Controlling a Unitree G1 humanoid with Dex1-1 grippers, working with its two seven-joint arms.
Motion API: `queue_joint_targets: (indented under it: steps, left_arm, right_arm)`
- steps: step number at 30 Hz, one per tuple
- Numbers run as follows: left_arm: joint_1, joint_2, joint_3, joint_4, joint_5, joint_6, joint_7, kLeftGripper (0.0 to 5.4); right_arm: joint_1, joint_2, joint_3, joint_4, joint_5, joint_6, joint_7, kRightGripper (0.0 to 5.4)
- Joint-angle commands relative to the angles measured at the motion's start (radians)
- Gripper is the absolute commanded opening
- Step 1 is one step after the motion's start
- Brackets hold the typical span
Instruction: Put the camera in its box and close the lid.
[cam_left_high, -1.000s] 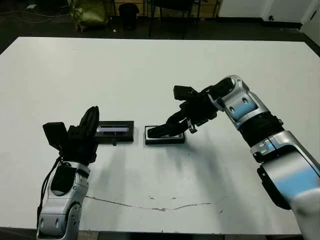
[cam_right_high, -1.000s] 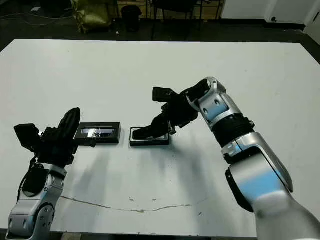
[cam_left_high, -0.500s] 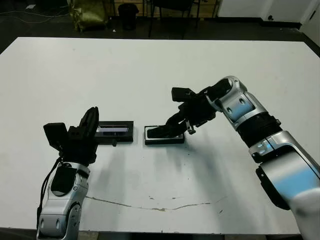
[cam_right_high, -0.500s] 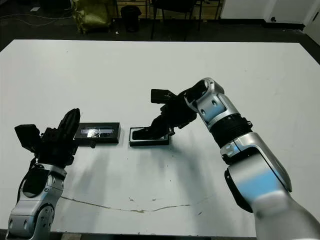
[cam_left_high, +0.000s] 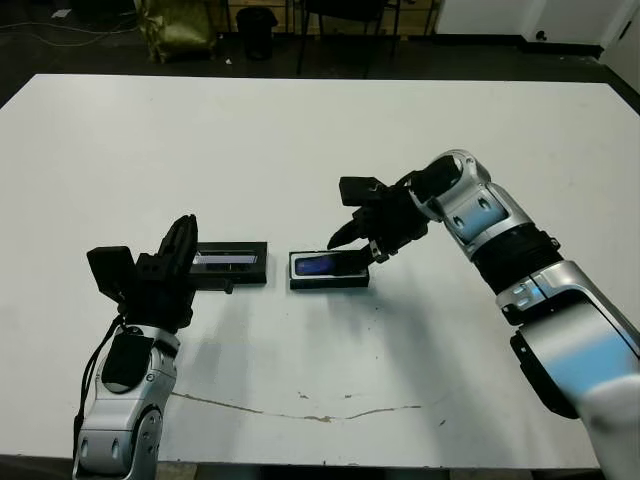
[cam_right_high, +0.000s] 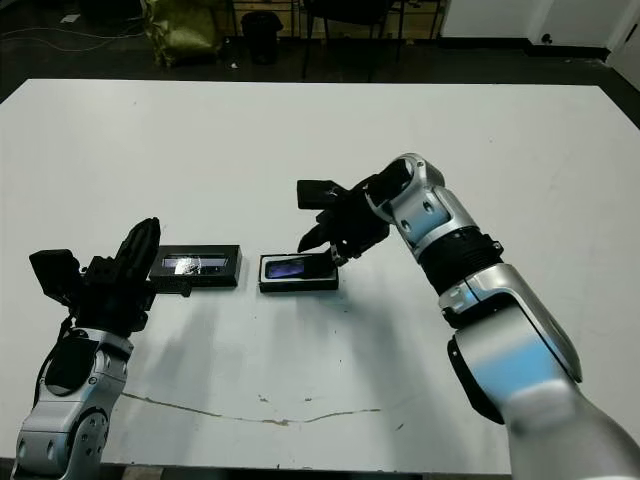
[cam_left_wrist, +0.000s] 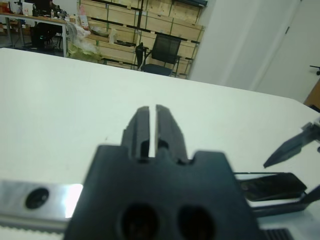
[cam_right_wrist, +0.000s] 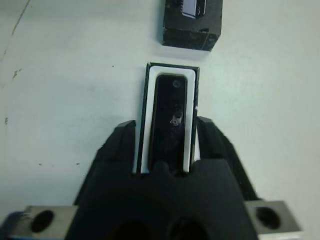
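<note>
On the white tabletop (cam_left_high: 300, 140) the right pincer (cam_left_high: 352, 240) hung just above the box (cam_left_high: 329, 270), its fingers partly open and holding nothing, one on either side of the tray in the right wrist view. The left pincer (cam_left_high: 180, 252) sat near the lid's outer end with its fingers nearly pressed together, empty. The lid (cam_left_high: 231, 265), black with a silvery strip, lay just beside the box, apart from it. The box was a shallow white-lined tray, and the camera (cam_left_high: 327, 265) lay lengthwise inside it, glossy face up. The lid looked light, stiff and deep-sided, probably slick on top, so taking it by its long edges seemed the safest hold; the camera's shiny face likely scratches easily.
</note>
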Motion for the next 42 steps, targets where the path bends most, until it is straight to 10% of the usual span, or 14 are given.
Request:
queue_joint_targets:
  steps: [1, 12, 29, 36, 42]
  left_arm:
    - [0.014, 0.003, 0.004, 0.005, 0.005, 0.017, 0.006, 0.00]
    - [0.013, 0.007, 0.002, 0.014, 0.018, 0.002, 0.001, 0.00]
    - [0.008, 0.004, 0.006, 0.012, 0.005, 0.012, -0.003, 0.00]
    - [0.007, 0.009, 0.002, 0.023, 0.015, -0.002, -0.007, 0.00]
    - [0.009, 0.002, 0.009, 0.032, -0.006, -0.014, -0.022, 0.00]
  right_arm:
    - [-0.031, -0.001, 0.007, 0.034, -0.011, -0.022, 0.025, 3.06]
    - [-0.058, -0.011, -0.002, 0.063, -0.019, -0.011, 0.046, 5.39]
    - [-0.005, -0.069, -0.135, -0.037, 0.063, 0.020, -0.016, 5.39]
    - [0.239, -0.082, -0.238, -0.413, 0.079, 0.101, -0.341, 5.31]
    - [0.462, -0.101, -0.257, -0.730, -0.010, 0.058, -0.644, 4.11]
